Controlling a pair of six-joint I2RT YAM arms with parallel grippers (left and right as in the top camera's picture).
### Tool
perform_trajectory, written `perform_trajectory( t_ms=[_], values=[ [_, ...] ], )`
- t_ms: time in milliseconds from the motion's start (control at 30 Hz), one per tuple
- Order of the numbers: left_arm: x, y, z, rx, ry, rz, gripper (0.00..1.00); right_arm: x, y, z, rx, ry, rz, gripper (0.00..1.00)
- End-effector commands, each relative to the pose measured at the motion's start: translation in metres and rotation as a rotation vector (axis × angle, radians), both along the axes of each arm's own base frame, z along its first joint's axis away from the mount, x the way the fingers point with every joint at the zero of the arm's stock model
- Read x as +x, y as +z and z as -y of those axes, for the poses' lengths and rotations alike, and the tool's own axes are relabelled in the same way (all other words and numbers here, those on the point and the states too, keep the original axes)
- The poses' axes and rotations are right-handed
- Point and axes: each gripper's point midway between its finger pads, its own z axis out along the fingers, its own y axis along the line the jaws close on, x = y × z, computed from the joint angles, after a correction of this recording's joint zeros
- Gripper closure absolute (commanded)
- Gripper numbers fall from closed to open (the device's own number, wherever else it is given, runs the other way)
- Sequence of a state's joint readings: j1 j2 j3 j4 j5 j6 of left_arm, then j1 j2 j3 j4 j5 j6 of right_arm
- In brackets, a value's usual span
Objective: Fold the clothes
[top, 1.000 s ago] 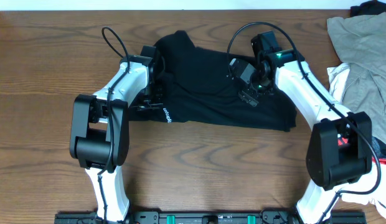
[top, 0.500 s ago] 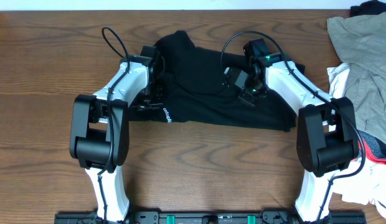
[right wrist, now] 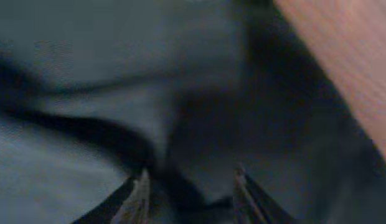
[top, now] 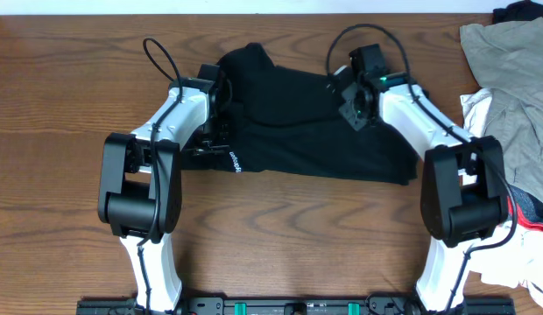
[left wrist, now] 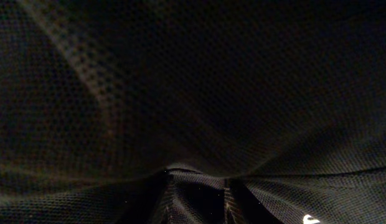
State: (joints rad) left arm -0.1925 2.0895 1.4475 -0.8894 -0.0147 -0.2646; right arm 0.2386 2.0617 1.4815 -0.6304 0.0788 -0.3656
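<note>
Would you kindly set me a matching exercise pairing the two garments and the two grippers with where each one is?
Things:
1 black garment
2 beige garment
3 left gripper
4 right gripper

Places:
A far right corner of the table
B at the black garment's left end
C spread across the middle of the table
D at the black garment's upper right edge

Pairs: 1-C; 2-A; 3-B; 4-D

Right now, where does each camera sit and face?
Overhead: above the table, looking down at the black garment; left arm and right arm show.
Left wrist: on left arm, close over garment mesh; left gripper at bottom.
Right wrist: on right arm, over garment, table upper right; right gripper at bottom.
Shared: all see the garment.
</note>
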Motion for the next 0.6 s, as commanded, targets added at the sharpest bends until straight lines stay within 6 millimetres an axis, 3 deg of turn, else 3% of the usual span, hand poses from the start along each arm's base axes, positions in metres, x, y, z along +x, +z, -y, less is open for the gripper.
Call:
perform_trajectory(
  t_ms=[0, 167, 333, 400, 567],
  values=[
    [-0.002, -0.005, -0.005, 0.012, 0.007, -0.002, 0.71, 0.004, -0.001, 0.018, 0.021, -0.182, 0.010, 0.56],
    [-0.002, -0.005, -0.005, 0.012, 0.007, -0.002, 0.70, -0.006, 0.008, 0.021, 0.017, -0.193, -0.015, 0.56],
    [-0.002, -0.005, -0.005, 0.012, 0.007, -0.002, 0.70, -0.021, 0.057, -0.003, 0.109, -0.136, -0.001, 0.58],
    [-0.002, -0.005, -0.005, 0.012, 0.007, -0.002, 0.70, -0.029, 0.070, -0.010, 0.137, -0.116, -0.003, 0.63],
    [-0.002, -0.005, -0.005, 0.012, 0.007, -0.001, 0.70, -0.049, 0.061, -0.011, 0.143, -0.153, -0.083, 0.67]
  ],
)
